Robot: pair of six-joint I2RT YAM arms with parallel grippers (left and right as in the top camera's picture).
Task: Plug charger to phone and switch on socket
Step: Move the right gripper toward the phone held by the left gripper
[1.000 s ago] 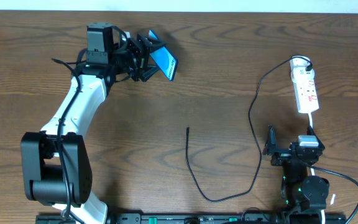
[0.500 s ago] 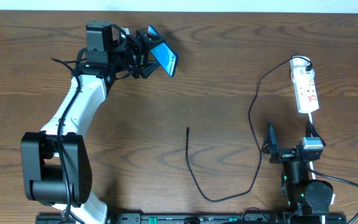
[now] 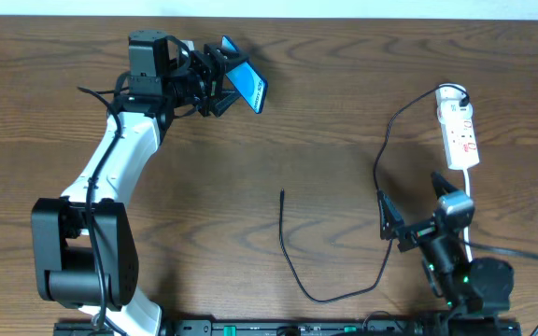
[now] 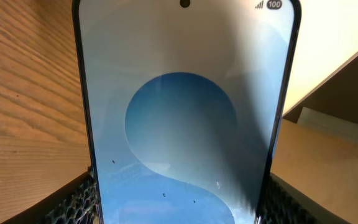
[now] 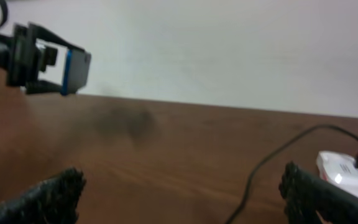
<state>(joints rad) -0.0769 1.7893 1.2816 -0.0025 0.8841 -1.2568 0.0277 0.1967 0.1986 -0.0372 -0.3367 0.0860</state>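
Note:
My left gripper point(image 3: 215, 79) is shut on the phone point(image 3: 247, 88) and holds it tilted above the table at the back left. In the left wrist view the phone's blue screen point(image 4: 182, 118) fills the frame between the two fingers. The charger point(image 3: 292, 257) is a thin black cable lying in a curve at the middle of the table, its plug tip point(image 3: 282, 193) free. The cable runs up to the socket point(image 3: 460, 133), a white power strip at the right. My right gripper point(image 3: 388, 224) is open and empty, raised at the right next to the cable point(image 5: 263, 171).
The socket also shows in the right wrist view point(image 5: 347, 174) at the far right, and the held phone point(image 5: 73, 71) shows there at the upper left. The table's back edge meets a pale wall point(image 5: 229, 43). The socket's white cord point(image 3: 472, 191) runs toward the right arm's base.
My right arm has swung and leaned left toward the charger cable, its gripper now angled over the table. My left gripper has held the phone still.

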